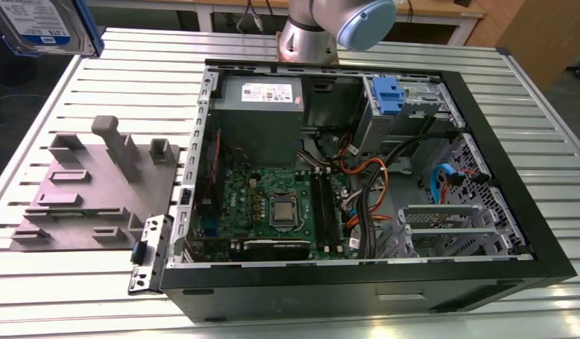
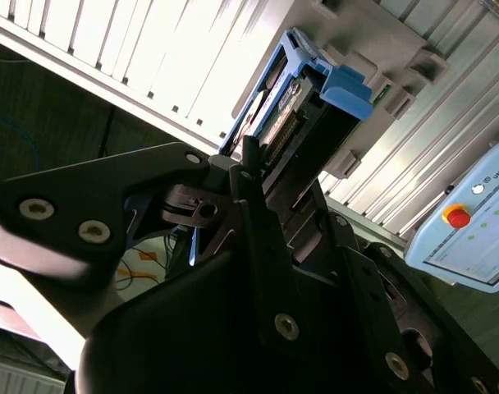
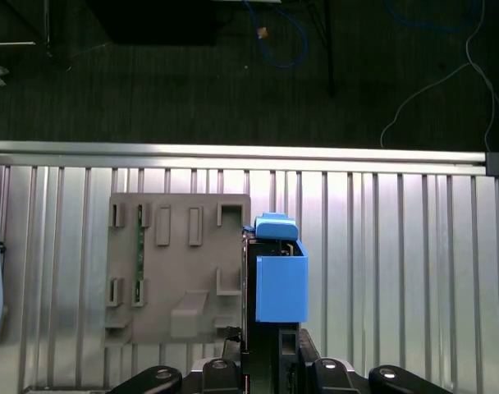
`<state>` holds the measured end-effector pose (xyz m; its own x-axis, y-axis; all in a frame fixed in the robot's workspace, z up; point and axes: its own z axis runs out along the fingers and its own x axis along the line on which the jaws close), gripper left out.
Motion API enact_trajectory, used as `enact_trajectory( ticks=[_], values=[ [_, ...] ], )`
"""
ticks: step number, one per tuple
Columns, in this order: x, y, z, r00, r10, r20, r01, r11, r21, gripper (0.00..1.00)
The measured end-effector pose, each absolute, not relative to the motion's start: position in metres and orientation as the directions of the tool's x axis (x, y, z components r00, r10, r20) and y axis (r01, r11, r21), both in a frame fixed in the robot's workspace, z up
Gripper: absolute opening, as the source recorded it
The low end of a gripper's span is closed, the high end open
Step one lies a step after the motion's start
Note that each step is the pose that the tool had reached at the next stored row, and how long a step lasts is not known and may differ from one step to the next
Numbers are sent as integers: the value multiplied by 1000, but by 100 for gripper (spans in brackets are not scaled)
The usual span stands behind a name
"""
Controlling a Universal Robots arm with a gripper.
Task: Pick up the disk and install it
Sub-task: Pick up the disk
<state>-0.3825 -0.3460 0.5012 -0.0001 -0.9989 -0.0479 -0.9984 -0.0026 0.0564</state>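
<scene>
My claw (image 3: 270, 361) is closed on the disk (image 3: 280, 287). I see the disk edge-on in both wrist views. Its blue side rail shows, and the black fingers (image 2: 266, 246) press on it from both sides. It hangs in the air over one edge of the grey holder (image 3: 176, 263), which lies flat on the ribbed metal surface (image 1: 516, 78). In the exterior view the disk is up high at the exterior view's left, with its label showing. The open computer case (image 1: 544, 247) lies on the surface beside the grey holder. The disk is not in the case yet.
</scene>
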Motion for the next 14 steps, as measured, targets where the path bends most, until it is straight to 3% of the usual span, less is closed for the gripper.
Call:
enact_trajectory(
  ticks=[14],
  values=[
    [-363,-346,501,0,-999,-48,-998,-3,56,35]
  ],
)
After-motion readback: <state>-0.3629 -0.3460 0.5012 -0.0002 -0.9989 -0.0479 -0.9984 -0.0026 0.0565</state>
